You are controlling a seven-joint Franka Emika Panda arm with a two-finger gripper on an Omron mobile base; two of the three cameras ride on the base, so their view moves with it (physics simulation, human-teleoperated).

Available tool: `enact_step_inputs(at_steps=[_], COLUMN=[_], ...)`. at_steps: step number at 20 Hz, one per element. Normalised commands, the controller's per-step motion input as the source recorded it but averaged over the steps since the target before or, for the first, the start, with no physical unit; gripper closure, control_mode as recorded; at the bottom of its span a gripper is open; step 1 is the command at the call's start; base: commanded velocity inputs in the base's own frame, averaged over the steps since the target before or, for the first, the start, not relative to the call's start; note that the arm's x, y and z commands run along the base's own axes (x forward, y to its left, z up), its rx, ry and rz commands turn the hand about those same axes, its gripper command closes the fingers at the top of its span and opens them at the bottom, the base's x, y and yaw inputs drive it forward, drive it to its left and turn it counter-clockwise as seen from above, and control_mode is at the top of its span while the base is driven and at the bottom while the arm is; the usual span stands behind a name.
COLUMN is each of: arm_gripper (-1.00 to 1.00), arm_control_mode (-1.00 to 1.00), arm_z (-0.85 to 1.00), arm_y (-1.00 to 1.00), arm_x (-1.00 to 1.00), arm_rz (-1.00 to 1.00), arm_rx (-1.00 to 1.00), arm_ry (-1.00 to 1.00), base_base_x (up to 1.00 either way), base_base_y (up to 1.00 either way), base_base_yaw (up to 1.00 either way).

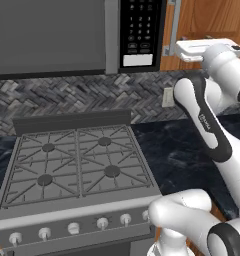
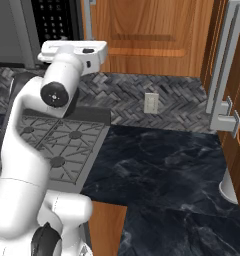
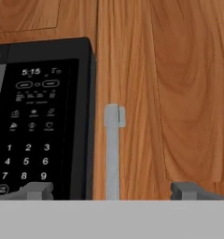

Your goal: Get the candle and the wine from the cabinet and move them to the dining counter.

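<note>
Hand view is showing my fingers spreading wide and empty before the shut cabinet, its stiff, slick handle standing between them beside the microwave, so I am judging mid-bar the place to grip.

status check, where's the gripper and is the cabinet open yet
Gripper open, empty, lined up on the handle. Cabinet door shut, candle and wine not seen. Microwave close beside the handle.
</note>
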Motion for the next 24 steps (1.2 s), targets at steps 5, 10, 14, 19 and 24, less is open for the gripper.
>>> enact_step_inputs(at_steps=[5,10,14,19,24], arm_gripper=[-1.0,-1.0,-1.0,-1.0,-1.0], arm_control_mode=[-1.0,-1.0,-1.0,-1.0,-1.0], arm_z=[0.0,0.0,0.0,0.0,0.0], arm_y=[-0.08,-0.02,0.0,0.0,0.0], arm_x=[0.27,0.28,0.2,0.24,0.25], arm_rz=[0.03,0.04,0.04,0.0,0.0], arm_rx=[0.0,0.01,0.0,0.01,0.01], arm_ry=[0.0,0.0,0.0,0.0,0.0], base_base_x=[0.0,0.0,0.0,0.0,0.0], base_base_y=[0.0,0.0,0.0,0.0,0.0], base_base_yaw=[0.0,0.0,0.0,0.0,0.0])
